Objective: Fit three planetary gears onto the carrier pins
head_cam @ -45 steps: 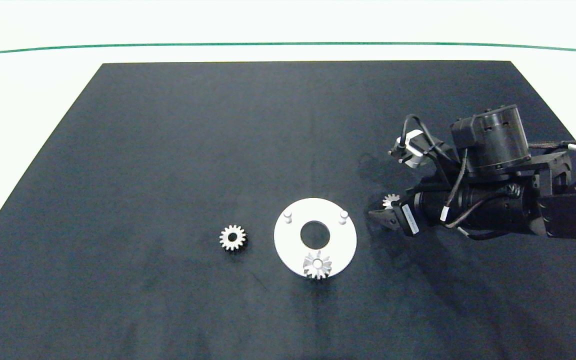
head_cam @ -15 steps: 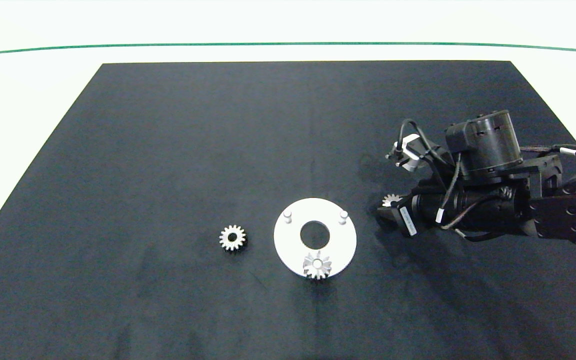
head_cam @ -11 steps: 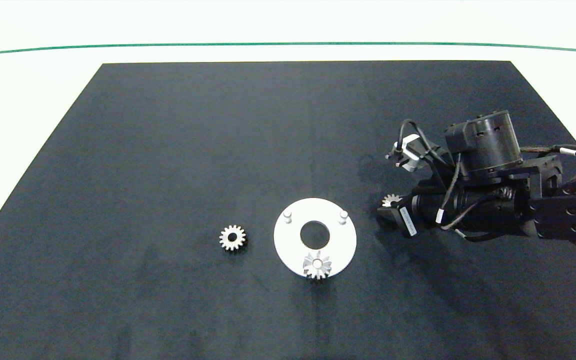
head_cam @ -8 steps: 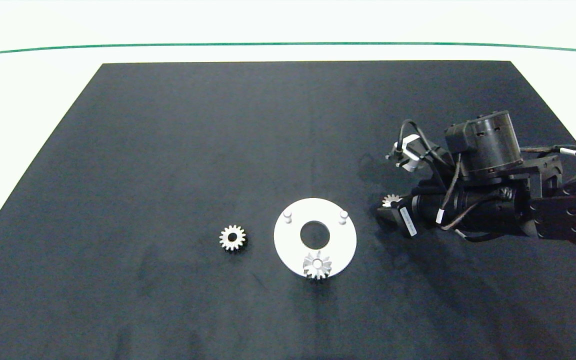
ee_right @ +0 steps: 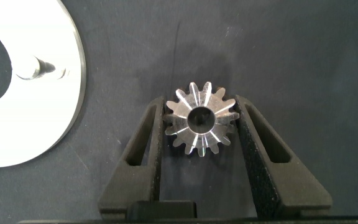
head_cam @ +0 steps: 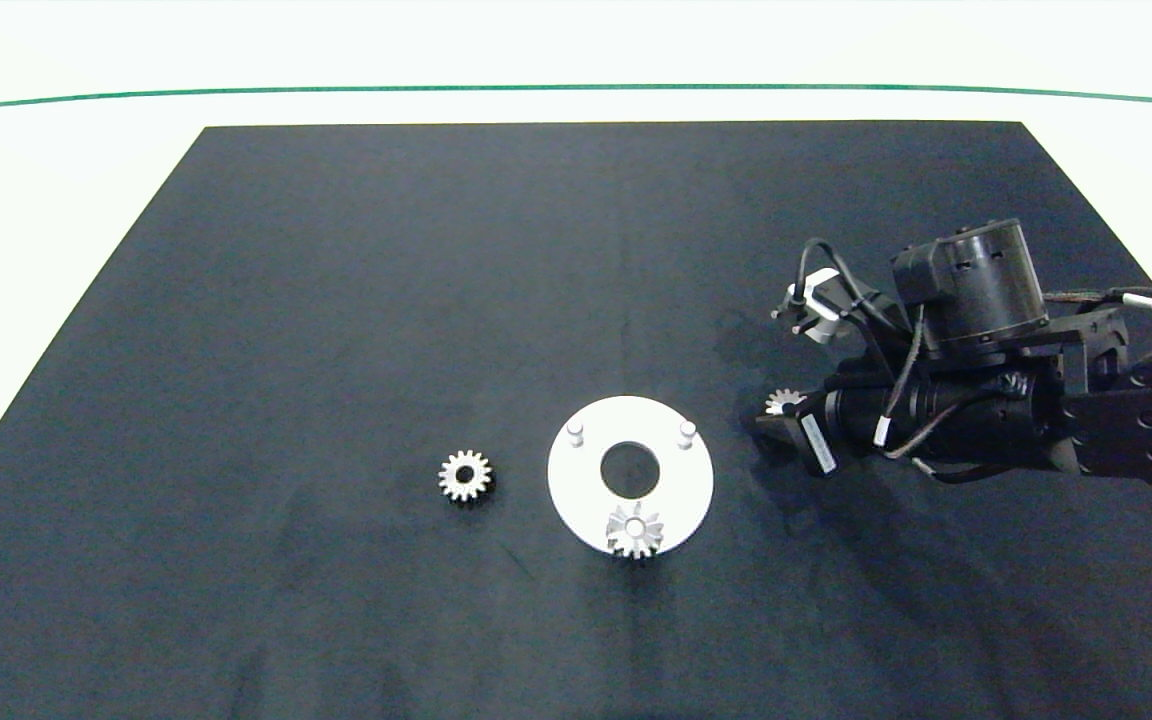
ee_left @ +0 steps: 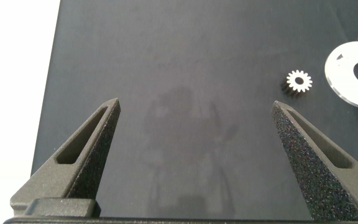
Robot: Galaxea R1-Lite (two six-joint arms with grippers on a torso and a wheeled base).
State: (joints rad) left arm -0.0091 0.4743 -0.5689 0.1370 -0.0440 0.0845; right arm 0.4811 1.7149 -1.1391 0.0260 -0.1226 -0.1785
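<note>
A white disc (head_cam: 691,485) lies on the black mat, with two bare carrier pins (head_cam: 576,432) (head_cam: 687,430) at its far side. One silver planetary gear (head_cam: 634,530) sits on the near pin. A second gear (head_cam: 465,476) lies loose on the mat left of the disc. The third gear (ee_right: 199,119) rests on the mat right of the disc, and my right gripper (ee_right: 199,101) is shut on it, both fingers against its teeth. From above this gear (head_cam: 783,402) is half hidden by the right gripper (head_cam: 771,418). My left gripper (ee_left: 194,109) hangs open over bare mat at the near left.
The black mat (head_cam: 336,300) lies on a white table with a green line along the far side. The left wrist view shows the loose gear (ee_left: 299,81) and the disc's rim (ee_left: 344,65) well ahead of the open fingers. A bare pin (ee_right: 39,67) stands close to the gripped gear.
Over three seconds the right gripper's fingers have drawn in around the gear right of the disc. In the last second it has barely shifted. Gears and disc lie as before.
</note>
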